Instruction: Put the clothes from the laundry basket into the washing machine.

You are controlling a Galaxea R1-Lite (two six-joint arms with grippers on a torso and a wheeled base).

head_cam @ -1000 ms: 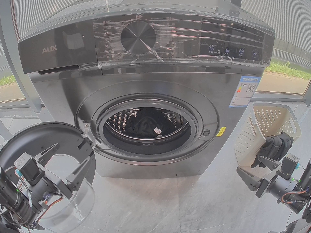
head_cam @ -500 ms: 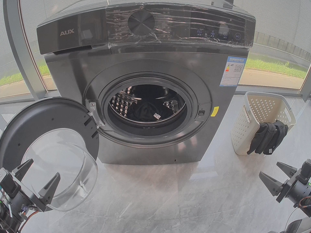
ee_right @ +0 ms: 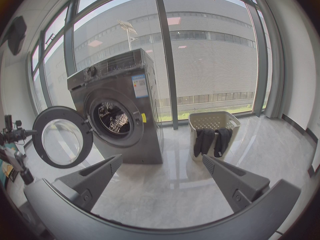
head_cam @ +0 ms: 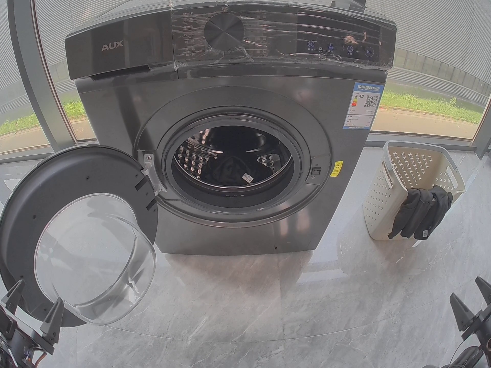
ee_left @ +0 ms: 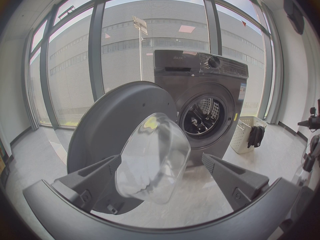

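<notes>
Fingers on both arms were spread wide with nothing between them. The left fingers [head_cam: 53, 319] sat low on the robot's left, just before the lower rim of the door [head_cam: 76, 180]; in the left wrist view they [ee_left: 96, 174] framed its clear glass bowl. The right fingers [head_cam: 460, 310] sat low on the right above the floor [head_cam: 286, 302], well apart from the basket [head_cam: 381, 200]; in the right wrist view they [ee_right: 233, 180] pointed toward it. The door hung fully open on its left hinge. Dark clothes [head_cam: 419, 218] were draped over the basket's near rim, hanging down its outside. The white basket stood on the floor just right of the washer [head_cam: 230, 93], by the window [head_cam: 434, 113]. More dark cloth [head_cam: 230, 169] lay inside the drum.
</notes>
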